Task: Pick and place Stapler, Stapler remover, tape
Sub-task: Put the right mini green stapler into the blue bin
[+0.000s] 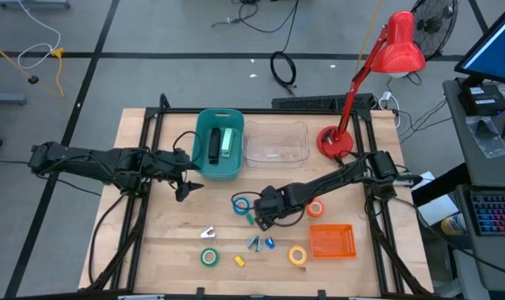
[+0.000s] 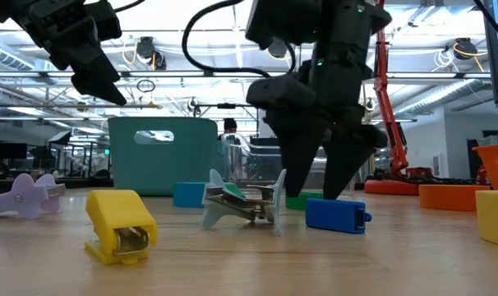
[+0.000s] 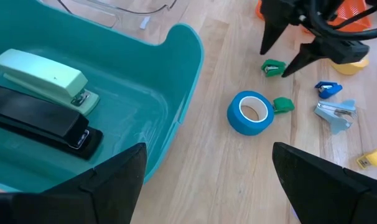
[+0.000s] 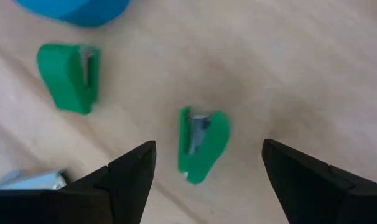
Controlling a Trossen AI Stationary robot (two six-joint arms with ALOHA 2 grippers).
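My right gripper [image 4: 207,148] is open and points down over a green staple remover [image 4: 203,144], which lies on the table between its fingers without touching them. A second green remover [image 4: 69,76] lies beside the blue tape roll [image 1: 241,204]. The orange-red tape [image 1: 316,208], green tape [image 1: 209,257] and yellow tape [image 1: 297,255] lie flat on the table. A mint stapler [image 3: 45,76] and a black stapler [image 3: 42,121] lie in the teal bin [image 1: 204,171]. My left gripper [image 3: 207,186] is open and hovers at the bin's near edge.
A clear container [image 1: 276,143] stands right of the bin, with a red lamp [image 1: 336,142] beyond it. An orange basket [image 1: 331,241] sits at near right. Yellow [image 2: 117,226], grey [image 2: 245,204], blue [image 2: 337,215] and lilac [image 2: 27,193] staple removers lie along the near side.
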